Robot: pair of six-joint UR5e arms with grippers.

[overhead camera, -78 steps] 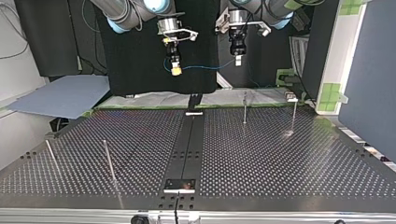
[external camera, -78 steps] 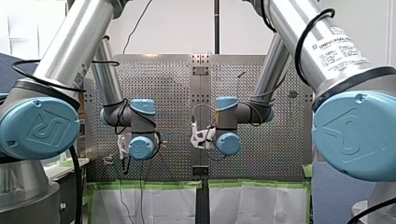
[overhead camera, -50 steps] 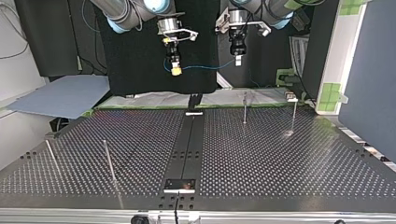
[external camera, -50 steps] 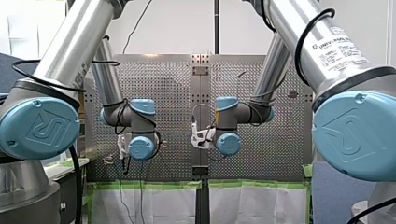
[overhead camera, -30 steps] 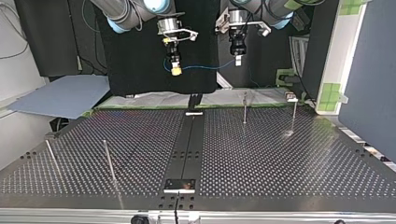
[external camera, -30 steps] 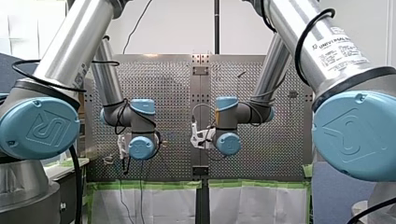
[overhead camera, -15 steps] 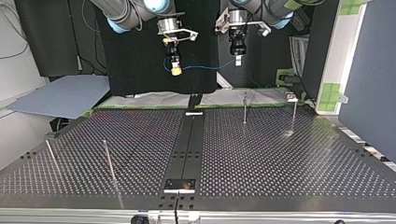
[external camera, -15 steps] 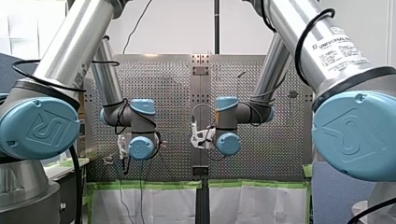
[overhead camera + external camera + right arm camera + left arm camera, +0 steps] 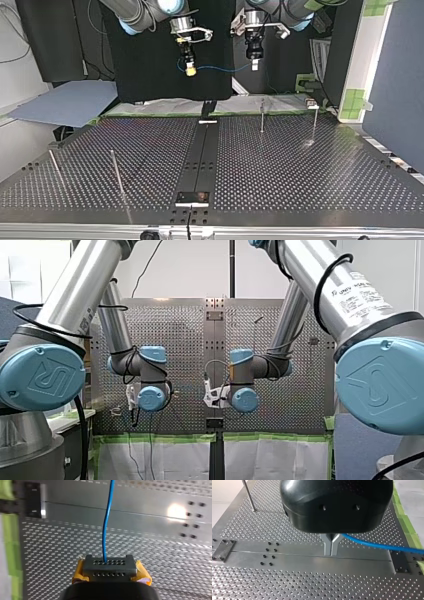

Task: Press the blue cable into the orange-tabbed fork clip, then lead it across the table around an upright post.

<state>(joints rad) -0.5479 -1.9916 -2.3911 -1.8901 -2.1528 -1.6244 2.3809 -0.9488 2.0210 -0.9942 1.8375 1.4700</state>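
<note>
My left arm (image 9: pixel 75 295) and right arm (image 9: pixel 325 285) reached over the surface (image 9: pixel 300 170). In the top view both sets of jaws hung high above its far edge. The cable (image 9: pixel 220 68) ran between them in a shallow sag, in the air, well apart from the surface.

In the left wrist view the left jaws were pinched together, the metal fingers (image 9: pixel 327 545) touching at their tips. The cable (image 9: pixel 387 546) came out from between them near their base and led off to one side. A post (image 9: pixel 249 495) stood upright far off to the other side.

In the right wrist view the right jaws were closed on the cable (image 9: pixel 104 535). It came out at a grey perforated block (image 9: pixel 109 568) flanked by the yellow pads (image 9: pixel 79 573) and ran straight ahead, above the surface.

In the top view four posts (image 9: pixel 262 116) stood on the surface, two toward the far right and two at the near left, all well apart from the cable.
</note>
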